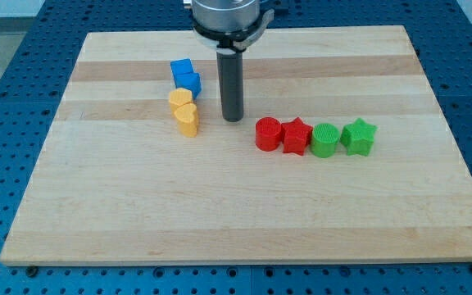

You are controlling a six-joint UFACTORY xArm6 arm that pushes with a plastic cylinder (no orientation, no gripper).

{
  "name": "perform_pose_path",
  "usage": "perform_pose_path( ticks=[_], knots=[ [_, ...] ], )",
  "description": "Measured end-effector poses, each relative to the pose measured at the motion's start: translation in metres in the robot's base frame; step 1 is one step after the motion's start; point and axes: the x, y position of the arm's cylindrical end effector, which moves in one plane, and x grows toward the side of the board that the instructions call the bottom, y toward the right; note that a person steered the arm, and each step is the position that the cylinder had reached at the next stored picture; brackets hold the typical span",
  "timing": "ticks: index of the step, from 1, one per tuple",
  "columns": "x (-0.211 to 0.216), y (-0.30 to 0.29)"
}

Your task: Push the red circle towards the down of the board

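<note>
The red circle [268, 133] stands on the wooden board [138, 205], right of centre, at the left end of a row of blocks. My tip [233, 120] is down on the board just up and left of the red circle, a small gap apart. A red star [297, 136] touches the circle's right side. A green circle [326, 140] and a green star [359, 136] follow to the right.
Left of my tip sit two blue blocks [185, 75], shapes unclear, and below them a yellow hexagon-like block [180, 100] and a yellow heart-like block [187, 120]. A blue pegboard table [6, 98] surrounds the board.
</note>
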Motion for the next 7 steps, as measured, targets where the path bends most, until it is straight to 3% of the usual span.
perform_pose_path(
  ticks=[1,2,5,7],
  knots=[
    [-0.015,0.044],
    [0.009,0.065],
    [0.113,0.030],
    [0.097,-0.007]
  ],
)
